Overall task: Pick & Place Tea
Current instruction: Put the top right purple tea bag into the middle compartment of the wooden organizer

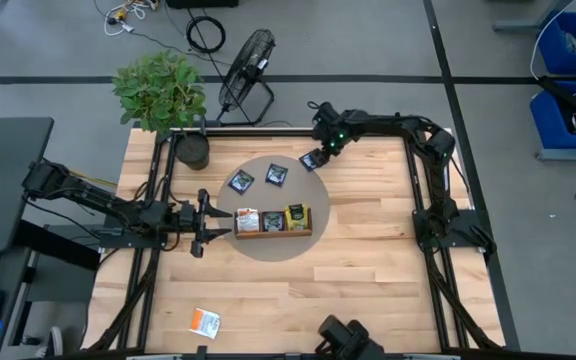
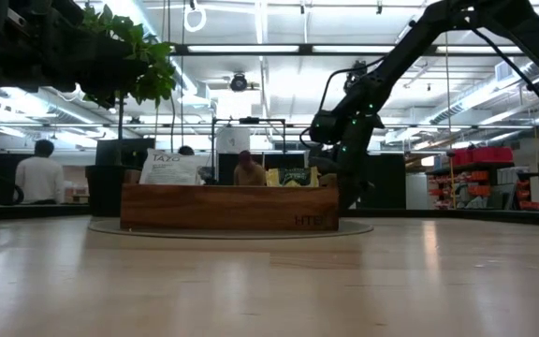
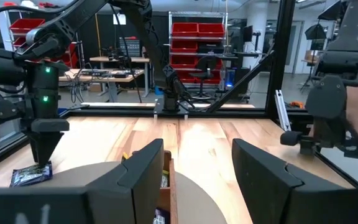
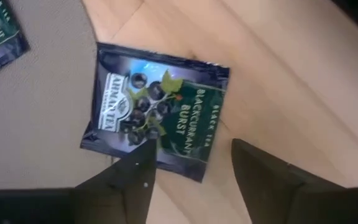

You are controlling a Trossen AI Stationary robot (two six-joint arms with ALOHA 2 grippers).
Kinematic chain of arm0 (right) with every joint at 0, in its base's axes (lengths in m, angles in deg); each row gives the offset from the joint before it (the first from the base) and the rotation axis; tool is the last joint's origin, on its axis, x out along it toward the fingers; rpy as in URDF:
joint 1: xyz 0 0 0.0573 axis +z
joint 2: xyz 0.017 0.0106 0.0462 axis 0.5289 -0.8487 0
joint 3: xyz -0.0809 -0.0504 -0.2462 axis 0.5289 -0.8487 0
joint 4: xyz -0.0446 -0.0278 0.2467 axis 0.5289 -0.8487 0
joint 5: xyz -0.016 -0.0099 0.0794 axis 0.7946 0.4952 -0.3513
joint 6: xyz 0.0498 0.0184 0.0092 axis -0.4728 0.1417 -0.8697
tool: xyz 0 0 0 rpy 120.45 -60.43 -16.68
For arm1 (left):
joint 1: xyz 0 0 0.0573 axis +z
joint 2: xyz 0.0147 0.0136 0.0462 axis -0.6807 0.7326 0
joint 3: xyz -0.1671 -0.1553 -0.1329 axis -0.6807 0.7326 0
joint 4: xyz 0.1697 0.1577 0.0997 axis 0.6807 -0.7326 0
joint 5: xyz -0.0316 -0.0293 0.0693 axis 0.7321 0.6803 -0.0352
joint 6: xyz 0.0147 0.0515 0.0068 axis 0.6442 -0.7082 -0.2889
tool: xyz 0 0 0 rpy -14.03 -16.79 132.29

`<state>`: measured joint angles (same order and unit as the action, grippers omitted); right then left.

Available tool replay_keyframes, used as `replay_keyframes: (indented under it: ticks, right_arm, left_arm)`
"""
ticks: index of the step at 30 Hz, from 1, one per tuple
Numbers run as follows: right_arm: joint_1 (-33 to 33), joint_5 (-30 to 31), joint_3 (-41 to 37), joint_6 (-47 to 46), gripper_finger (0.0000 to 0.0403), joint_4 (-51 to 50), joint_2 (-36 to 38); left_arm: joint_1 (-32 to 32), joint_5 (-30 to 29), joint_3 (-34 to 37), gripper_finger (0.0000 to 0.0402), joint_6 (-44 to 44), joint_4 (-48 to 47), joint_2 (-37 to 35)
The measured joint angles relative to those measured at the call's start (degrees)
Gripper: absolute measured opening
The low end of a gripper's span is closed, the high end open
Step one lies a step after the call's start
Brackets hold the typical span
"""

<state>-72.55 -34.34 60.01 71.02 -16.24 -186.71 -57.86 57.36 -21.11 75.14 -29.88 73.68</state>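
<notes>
Your left end effector [image 1: 220, 224] hovers at the wooden tray's [image 1: 273, 233] left end, fingers spread wide with nothing between them; probably parked there so it is ready at the drop-off. One orange-and-white sachet [image 1: 205, 321] lies alone on the bare counter [image 1: 368, 280] near the front edge, well apart from everything, likely waiting its turn.

In the tray, sachets stand upright in compartments: one orange-and-white [image 1: 247, 220], one dark [image 1: 272, 221], one yellow-green [image 1: 296, 216], as far as the overhead shows; more may be hidden behind.

On the round mat [image 1: 268, 250] beyond the tray: three navy sachets flat. Two [image 1: 241, 181] [image 1: 276, 175] lie free. The third [image 4: 157, 109] straddles the mat's edge; your right end effector [image 4: 188, 171] is straight above it, fingers apart, one over its corner, not yet clamped.

Four loose sachets remain.
</notes>
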Motion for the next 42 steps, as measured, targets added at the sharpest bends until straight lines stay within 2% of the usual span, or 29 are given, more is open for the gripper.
replay_keyframes:
  ticks: [4, 8, 18, 28, 36, 40, 42]
  right_arm:
    - [0.6, -0.7, 0.0, 0.2, 0.0187, -1.1, -0.3]
    - [1.2, 1.6, 0.2, 0.8, 0.015, -2.4, -0.8]
    - [1.2, 1.6, 0.1, 4.6, 0.0009, -2.4, -0.9]
    - [2.1, 1.5, -0.4, 8.2, 0.0002, -5.9, 1.5]
    - [5.4, 3.1, -0.3, 9.9, 0.0001, -7.4, 2.6]
    - [7.7, 8.3, -0.3, 11.4, 0.0001, -9.0, 3.3]
    - [8.7, 9.0, -0.3, 11.6, 0.0, -9.0, 4.7]
  left_arm:
    - [0.0, 0.0, 0.0, 0.0197, 0.0, 0.0, 0.0]
    - [0.0, 0.0, 0.0, 0.0197, 0.0, 0.0, 0.0]
    - [0.0, 0.0, 0.0, 0.0197, 1.1, 0.1, 0.0]
    - [0.0, 0.0, 0.0, 0.0197, 1.1, 0.0, 0.0]
    - [0.0, 0.0, 0.0, 0.0197, 1.0, -0.5, 0.0]
    - [0.0, 0.0, 0.0, 0.0197, 1.0, -0.5, 0.0]
    - [0.0, 0.0, 0.0, 0.0197, 1.0, -0.5, 0.0]
